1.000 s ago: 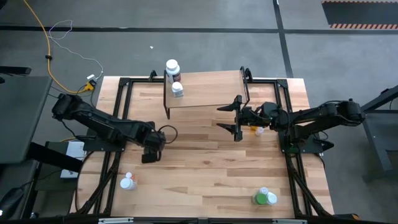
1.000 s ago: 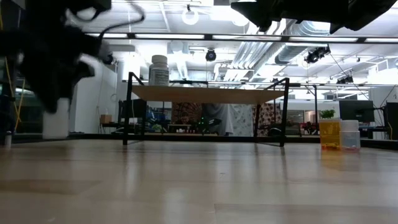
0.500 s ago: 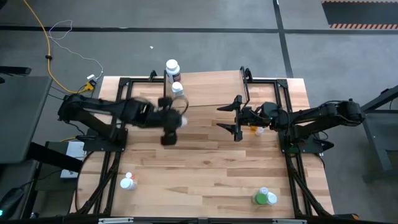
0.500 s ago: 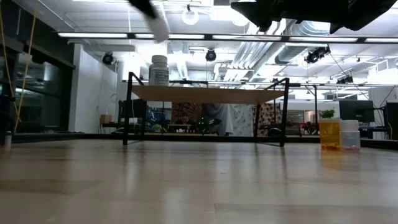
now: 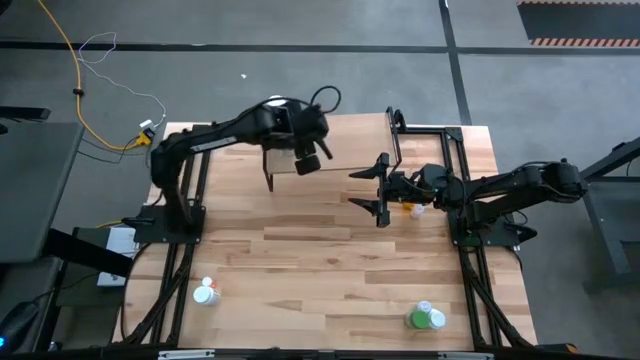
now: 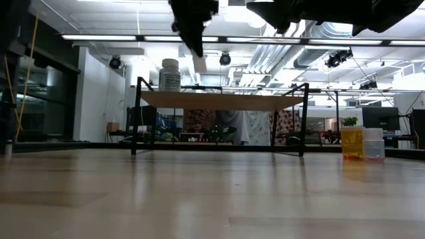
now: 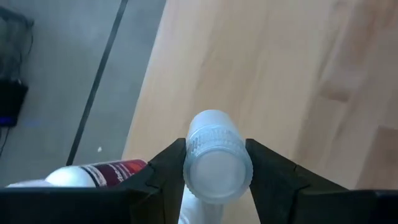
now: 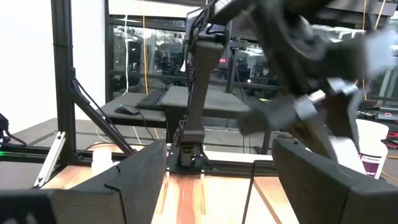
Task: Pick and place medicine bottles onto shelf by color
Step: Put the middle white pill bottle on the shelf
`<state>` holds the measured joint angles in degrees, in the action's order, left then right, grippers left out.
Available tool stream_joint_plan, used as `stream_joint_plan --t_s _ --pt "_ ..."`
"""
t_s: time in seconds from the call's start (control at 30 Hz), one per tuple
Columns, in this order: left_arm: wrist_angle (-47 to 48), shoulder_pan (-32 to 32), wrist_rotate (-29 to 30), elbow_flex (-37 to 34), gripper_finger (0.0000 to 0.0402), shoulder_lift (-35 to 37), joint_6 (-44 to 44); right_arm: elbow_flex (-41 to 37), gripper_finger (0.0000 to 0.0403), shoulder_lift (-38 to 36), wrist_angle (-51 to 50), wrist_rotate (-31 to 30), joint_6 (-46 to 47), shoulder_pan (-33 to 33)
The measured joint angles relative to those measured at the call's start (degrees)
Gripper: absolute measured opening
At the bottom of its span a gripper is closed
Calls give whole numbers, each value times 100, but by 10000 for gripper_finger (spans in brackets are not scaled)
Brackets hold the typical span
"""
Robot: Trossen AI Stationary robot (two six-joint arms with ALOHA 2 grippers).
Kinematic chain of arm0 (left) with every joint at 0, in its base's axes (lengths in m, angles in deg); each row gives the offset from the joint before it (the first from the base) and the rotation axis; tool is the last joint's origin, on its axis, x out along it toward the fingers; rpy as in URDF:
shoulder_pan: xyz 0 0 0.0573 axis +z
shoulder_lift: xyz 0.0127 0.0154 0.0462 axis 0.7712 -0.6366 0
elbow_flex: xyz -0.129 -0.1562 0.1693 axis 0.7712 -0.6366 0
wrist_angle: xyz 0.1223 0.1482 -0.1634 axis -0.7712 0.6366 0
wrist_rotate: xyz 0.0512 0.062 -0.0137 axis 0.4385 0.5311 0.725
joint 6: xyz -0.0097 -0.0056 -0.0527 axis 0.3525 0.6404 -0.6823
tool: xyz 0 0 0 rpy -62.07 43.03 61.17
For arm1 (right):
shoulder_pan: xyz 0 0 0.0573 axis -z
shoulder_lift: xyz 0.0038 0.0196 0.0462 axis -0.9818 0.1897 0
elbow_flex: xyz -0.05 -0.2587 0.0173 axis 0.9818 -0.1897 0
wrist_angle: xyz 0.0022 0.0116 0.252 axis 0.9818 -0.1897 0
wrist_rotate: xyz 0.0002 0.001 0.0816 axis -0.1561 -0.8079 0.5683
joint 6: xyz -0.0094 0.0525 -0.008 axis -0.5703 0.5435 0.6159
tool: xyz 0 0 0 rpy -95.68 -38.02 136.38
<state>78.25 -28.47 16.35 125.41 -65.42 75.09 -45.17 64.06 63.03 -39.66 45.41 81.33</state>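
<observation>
Bottle [image 7: 216,163], base hidden, clamped in left hand [image 5: 308,160]; right hand [image 5: 377,189] wide.

**Bottles scattered across butcher-block table**

The light wood table [image 5: 330,250] carries a raised shelf [image 5: 345,145] at its far edge, a white-topped bottle [image 5: 205,293] near the front left, a green bottle [image 5: 425,317] front right, and an orange bottle [image 5: 413,209] right of the shelf.
</observation>
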Motion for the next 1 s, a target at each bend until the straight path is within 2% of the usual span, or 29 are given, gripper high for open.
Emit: stream_joint_plan --t_s 0.27,0.63,0.9,1.0 --pt "257 430 -168 2 139 -304 -84 0 284 -1 -4 2 0 0" --pt "961 508 -342 4 140 -296 -398 -2 284 0 -4 1 0 0" --pt "832 563 -301 4 140 -296 -399 -2 284 0 -4 1 0 0" --pt "602 693 -457 4 140 -296 -403 -2 284 0 -4 2 0 0"
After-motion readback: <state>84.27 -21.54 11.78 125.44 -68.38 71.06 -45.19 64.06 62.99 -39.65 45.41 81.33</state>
